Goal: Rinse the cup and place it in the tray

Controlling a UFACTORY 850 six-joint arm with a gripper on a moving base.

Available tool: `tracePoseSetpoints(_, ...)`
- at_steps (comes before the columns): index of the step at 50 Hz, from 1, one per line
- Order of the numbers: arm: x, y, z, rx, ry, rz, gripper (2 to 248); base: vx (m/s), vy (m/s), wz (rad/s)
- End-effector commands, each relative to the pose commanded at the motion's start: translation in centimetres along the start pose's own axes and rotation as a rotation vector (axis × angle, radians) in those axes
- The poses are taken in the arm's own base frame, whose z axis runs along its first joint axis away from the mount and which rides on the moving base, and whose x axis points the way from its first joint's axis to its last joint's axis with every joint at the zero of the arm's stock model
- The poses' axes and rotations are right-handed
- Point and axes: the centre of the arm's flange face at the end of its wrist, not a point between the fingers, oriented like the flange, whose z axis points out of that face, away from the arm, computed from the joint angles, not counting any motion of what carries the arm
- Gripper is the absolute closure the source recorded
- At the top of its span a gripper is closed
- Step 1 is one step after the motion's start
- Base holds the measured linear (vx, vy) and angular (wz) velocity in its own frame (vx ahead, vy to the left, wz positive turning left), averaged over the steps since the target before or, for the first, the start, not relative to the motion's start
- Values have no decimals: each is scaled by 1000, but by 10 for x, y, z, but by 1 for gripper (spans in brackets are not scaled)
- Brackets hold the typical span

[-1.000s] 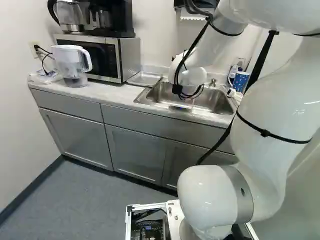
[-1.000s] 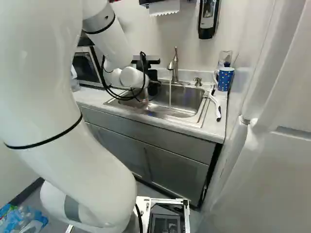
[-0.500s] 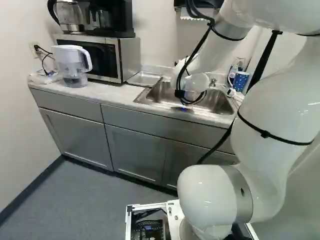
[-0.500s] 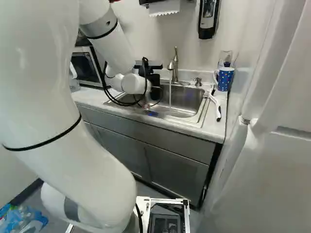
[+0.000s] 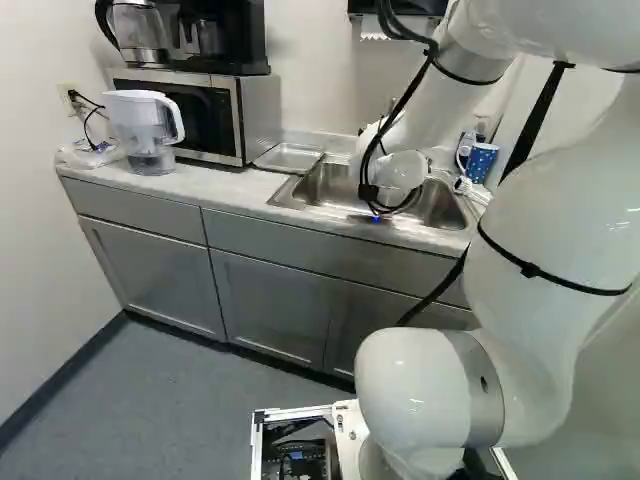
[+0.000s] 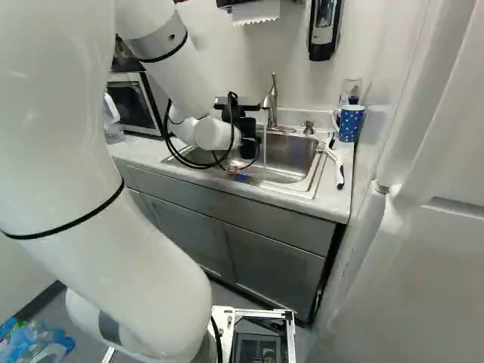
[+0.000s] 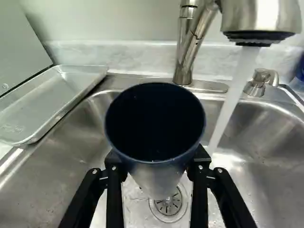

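Observation:
In the right base view my gripper is over the sink, partly behind the wrist. The wrist view shows the gripper shut on a dark blue cup, a finger on either side and the cup's open mouth turned to the camera. Water pours from the faucet and falls beside the cup, not into its mouth. The metal tray lies on the counter along the sink's edge, on the microwave's side; it also shows in the left base view, tray.
The steel sink has a drain below the cup. A soap pump stands at its back rim. Beyond the sink are a spotted blue mug and a white-handled brush. Microwave and pitcher stand past the tray.
In the right base view my wrist and gripper have shifted right over the sink, closer to the falling water. The base has stayed put.

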Motion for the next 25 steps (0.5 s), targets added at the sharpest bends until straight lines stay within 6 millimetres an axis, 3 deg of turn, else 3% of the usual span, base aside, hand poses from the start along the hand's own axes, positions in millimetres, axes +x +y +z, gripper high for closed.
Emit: tracePoseSetpoints(25,2,28,2,-55,2,25,124,0,0,0)
